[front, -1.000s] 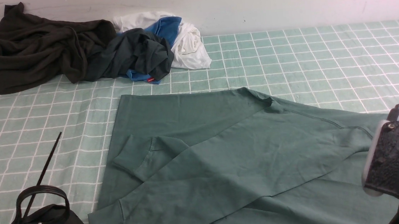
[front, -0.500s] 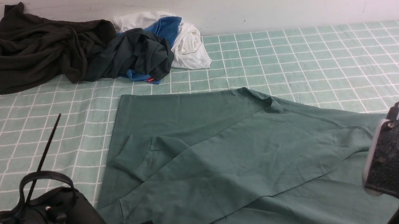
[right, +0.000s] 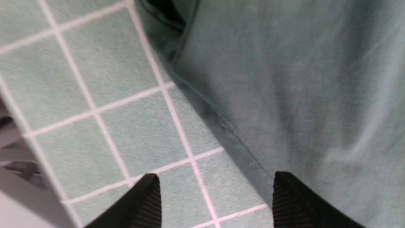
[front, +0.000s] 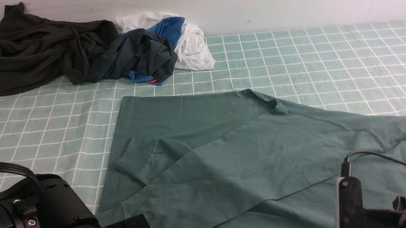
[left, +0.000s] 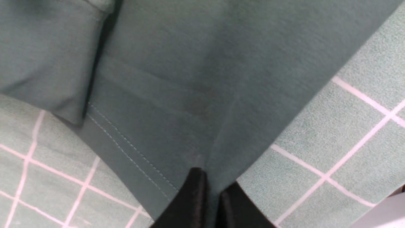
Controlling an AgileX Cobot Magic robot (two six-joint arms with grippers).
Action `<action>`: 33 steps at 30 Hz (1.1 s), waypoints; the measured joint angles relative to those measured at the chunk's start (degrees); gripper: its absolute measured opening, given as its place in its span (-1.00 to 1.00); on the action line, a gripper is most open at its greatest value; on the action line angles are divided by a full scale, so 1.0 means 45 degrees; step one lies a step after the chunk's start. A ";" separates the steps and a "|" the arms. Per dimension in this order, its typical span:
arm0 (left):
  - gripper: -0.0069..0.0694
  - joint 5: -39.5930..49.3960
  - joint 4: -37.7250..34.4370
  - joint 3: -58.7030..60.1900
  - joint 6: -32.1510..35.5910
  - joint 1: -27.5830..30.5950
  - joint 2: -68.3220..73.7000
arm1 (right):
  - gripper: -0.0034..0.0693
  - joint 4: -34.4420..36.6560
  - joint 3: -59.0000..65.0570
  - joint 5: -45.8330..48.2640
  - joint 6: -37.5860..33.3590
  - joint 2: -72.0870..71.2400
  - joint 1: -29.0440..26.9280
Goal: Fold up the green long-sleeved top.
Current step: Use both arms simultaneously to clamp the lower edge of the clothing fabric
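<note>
The green long-sleeved top [front: 228,155] lies spread on the checked cloth, one sleeve folded across its body; its neck is at the right edge of the front view. In the left wrist view my left gripper [left: 213,185] is shut on the top [left: 190,79] at a stitched hem corner, with cloth pinched between the fingers. A sleeve cuff [left: 41,57] lies beside it. In the right wrist view my right gripper [right: 216,186] is open, straddling the top's stitched edge [right: 284,79], one finger over the bare cloth. In the front view both arms [front: 34,221] show only at the bottom corners.
A very dark olive-black garment [front: 35,51], a dark teal-black shirt with blue fabric [front: 140,57] and a white garment [front: 192,46] are piled at the back left against the wall. The green checked cloth [front: 311,58] covers the table.
My left arm has come further into view at the lower left, close by the top's near corner. My right arm has dropped lower at the right. The top's lay looks unchanged.
</note>
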 joint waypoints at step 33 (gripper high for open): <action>-0.80 -0.0556 0.0079 -0.0097 -0.0064 0.0111 -0.0009 | -0.82 -0.2784 -0.0327 -0.1930 0.1208 0.2097 0.0020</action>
